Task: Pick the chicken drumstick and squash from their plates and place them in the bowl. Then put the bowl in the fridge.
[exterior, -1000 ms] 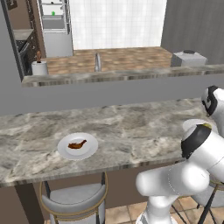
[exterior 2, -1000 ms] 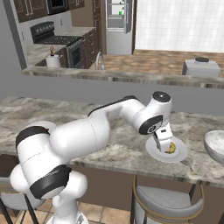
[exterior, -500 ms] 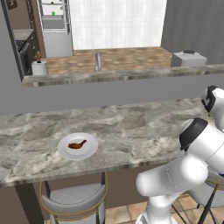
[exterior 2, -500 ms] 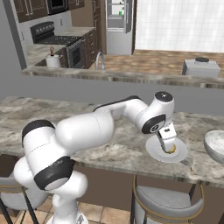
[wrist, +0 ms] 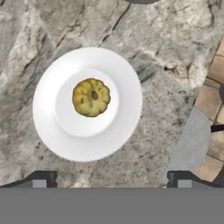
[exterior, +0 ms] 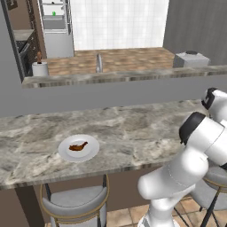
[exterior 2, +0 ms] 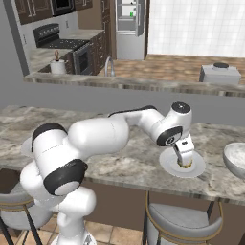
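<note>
The gripper hangs wide open just above the squash, which sits in the middle of its white plate. It should center over the squash, go straight down, then squeeze gently. Farther right waits the bowl.

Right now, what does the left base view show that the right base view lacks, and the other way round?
Left base view alone: the chicken drumstick lying on its plate. Right base view alone: the open pincer hanging just above the squash on the other plate, with the bowl at the right edge. Both share the marble counter, the fridge standing open far back, and the sink faucet.
</note>
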Available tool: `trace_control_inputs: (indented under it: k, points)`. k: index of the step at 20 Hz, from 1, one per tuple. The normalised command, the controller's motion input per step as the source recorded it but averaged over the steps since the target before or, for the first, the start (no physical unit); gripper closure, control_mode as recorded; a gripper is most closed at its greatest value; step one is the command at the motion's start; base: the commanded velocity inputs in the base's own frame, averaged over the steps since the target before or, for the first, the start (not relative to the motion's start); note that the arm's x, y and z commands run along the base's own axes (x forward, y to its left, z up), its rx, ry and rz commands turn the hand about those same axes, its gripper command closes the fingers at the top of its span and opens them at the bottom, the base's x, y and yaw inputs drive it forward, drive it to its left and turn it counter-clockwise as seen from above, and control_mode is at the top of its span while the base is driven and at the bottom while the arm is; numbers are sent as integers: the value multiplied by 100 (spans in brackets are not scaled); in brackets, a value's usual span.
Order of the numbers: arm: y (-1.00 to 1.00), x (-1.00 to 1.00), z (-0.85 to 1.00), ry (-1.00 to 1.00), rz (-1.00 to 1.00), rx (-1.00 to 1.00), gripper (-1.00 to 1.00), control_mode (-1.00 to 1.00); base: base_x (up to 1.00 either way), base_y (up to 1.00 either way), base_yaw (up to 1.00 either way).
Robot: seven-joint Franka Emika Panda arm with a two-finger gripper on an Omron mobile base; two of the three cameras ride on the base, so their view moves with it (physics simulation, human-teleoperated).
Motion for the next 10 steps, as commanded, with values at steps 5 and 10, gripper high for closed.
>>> trace_control_inputs:
  k: [5,10]
  points:
    - [0,26,-9,4,0,0,-100,-100,0,0,0]
    - [-4,28,-16,6,0,0,-100,-100,0,0,0]
